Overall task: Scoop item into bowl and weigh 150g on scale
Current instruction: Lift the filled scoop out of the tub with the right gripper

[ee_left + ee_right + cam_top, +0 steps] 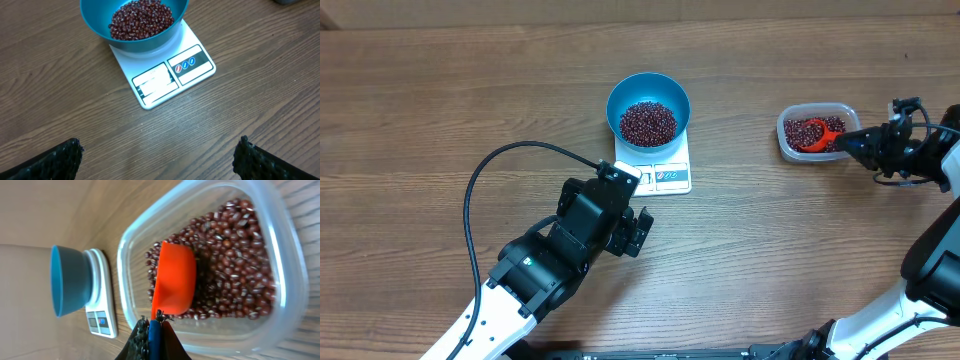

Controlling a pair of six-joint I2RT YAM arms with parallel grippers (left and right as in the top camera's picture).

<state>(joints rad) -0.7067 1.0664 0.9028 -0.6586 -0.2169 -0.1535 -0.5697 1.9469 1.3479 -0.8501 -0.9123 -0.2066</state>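
Your right gripper (pixel 153 329) is closed tight on the orange scoop (pixel 174 277), whose cup lies among the red beans (pixel 235 255) in the clear tub (pixel 292 265). The blue bowl (pixel 616 100), already holding beans, sits on the white scale (pixel 670 175), well off to the tub's left, roughly along the scoop's length. Your left gripper (pixel 638 228) hangs wide open and empty, nearer the scale.

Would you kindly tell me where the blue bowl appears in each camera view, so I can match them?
Overhead: the blue bowl is upper centre, on the scale.
Left wrist: top centre, cut off by the top edge.
Right wrist: left middle, seen side-on.
Shared landmark: the white scale beneath it.
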